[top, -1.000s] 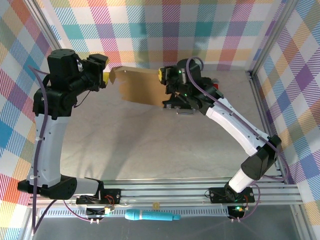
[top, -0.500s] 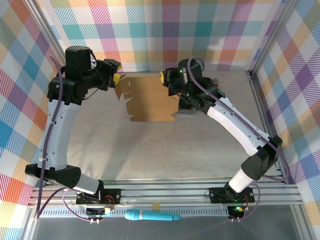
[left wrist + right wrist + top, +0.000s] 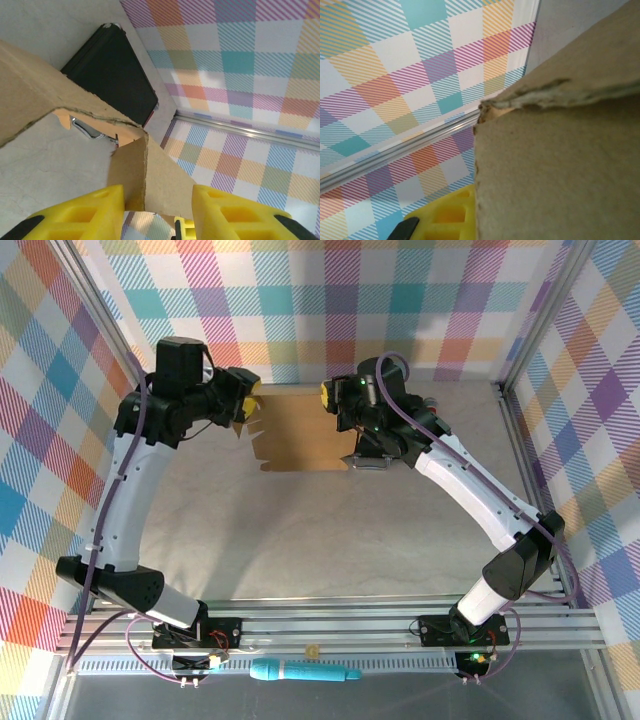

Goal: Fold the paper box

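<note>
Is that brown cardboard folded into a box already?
Not yet. The paper box is a mostly spread sheet, one end flap bent up.
</note>
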`<action>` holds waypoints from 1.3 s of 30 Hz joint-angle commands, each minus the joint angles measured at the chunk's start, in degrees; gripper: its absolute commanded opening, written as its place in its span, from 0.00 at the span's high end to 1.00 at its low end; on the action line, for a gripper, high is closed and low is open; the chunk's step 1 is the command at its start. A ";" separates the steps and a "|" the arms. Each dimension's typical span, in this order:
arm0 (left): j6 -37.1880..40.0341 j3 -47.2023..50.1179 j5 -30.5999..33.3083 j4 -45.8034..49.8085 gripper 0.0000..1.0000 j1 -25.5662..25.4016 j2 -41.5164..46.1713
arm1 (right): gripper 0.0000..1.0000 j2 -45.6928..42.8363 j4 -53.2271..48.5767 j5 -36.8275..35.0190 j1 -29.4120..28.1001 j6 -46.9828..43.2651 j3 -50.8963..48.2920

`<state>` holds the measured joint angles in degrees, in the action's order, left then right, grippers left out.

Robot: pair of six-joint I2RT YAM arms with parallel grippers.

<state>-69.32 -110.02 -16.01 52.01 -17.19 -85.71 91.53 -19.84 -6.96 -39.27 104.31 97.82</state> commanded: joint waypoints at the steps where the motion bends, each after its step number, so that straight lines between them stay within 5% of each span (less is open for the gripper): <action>1: 1.03 0.54 -0.61 -0.59 0.64 -0.65 -0.60 | 1.00 -0.82 0.46 1.15 0.42 0.19 -0.09; 7: 0.94 0.55 0.18 -0.72 0.98 -0.65 -1.04 | 1.00 -1.09 0.23 1.16 0.68 0.10 -0.36; 10: 1.52 0.48 0.75 -0.24 1.00 -0.57 -0.73 | 1.00 -1.59 -0.17 1.24 1.18 -0.44 -0.74; 11: 1.79 0.38 0.80 -0.40 0.99 -0.49 -0.60 | 1.00 -1.86 -0.20 1.31 1.33 -0.78 -0.95; 13: 2.85 0.01 0.25 -1.43 0.72 -0.05 -0.13 | 1.00 -2.67 -1.35 1.34 1.72 -2.24 -1.08; 16: 5.55 -1.02 0.45 -2.34 0.45 1.03 1.41 | 1.00 -5.05 -4.10 1.34 2.24 -5.13 -1.48; 18: 8.29 -2.01 2.41 -1.31 0.37 1.77 2.82 | 1.00 -7.20 -7.09 1.19 2.45 -7.15 -1.71; 26: 11.21 5.11 7.30 -0.61 0.38 5.85 9.80 | 1.00 -18.19 -21.25 -3.57 2.44 -7.91 -2.58; 32: 11.07 6.74 6.77 0.24 0.40 5.94 9.08 | 1.00 -17.39 -31.80 -3.42 2.52 -0.77 3.18; 39: 11.83 8.43 3.57 1.19 0.45 5.94 6.33 | 1.00 -7.39 -23.63 6.54 10.36 1.61 -0.81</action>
<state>-59.02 -103.04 -10.02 52.53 -11.68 -78.83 79.31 -47.16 -4.91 -32.14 104.75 99.46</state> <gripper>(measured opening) 0.563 0.071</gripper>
